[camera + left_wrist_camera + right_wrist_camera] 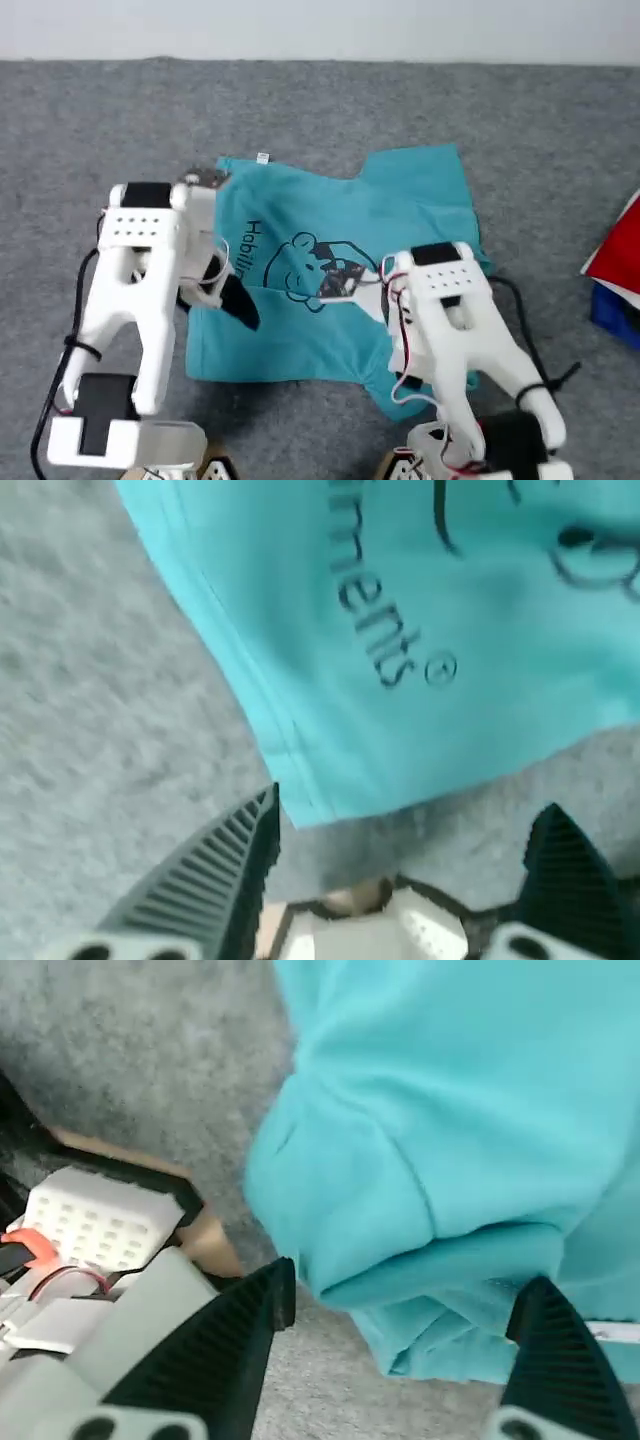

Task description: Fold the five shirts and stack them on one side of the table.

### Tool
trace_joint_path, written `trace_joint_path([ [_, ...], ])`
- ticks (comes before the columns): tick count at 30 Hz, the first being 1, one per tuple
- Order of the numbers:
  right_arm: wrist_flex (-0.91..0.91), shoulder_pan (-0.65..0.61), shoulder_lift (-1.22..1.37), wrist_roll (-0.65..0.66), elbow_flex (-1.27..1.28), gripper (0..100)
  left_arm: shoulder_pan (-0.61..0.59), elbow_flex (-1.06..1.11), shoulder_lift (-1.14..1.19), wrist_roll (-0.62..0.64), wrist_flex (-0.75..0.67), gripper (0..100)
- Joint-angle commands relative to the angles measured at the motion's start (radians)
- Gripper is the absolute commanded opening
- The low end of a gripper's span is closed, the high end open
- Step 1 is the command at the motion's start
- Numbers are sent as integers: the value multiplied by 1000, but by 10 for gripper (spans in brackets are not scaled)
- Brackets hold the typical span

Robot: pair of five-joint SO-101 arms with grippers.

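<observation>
Teal shirt lay with its hem corner just ahead of the spread left end effector, a bunched fold inside the spread right end effector.

The left arm hides one edge of the teal shirt, the right arm some of its print, and the red cloth and blue cloth are cut off at the side.

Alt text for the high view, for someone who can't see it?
A teal shirt lies spread on the grey table, the left arm and right arm at its sides. Red and blue fabric sits at the table's edge.
</observation>
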Motion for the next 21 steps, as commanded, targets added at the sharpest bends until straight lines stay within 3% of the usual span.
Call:
trace_joint_path([
  [1,-44,-7,53,5,-77,335,-15,111,-49,-55,35,373],
  [7,-85,-5,154,6,-78,121,-15,196,-48,-68,31,373],
  [11,-113,-5,180,6,-83,6,-17,222,0,-60,-52,372],
  [17,-125,-4,182,6,-83,17,-48,211,161,-58,-178,371],
  [21,-119,-4,179,6,-83,17,-48,165,252,-58,-186,334],
])
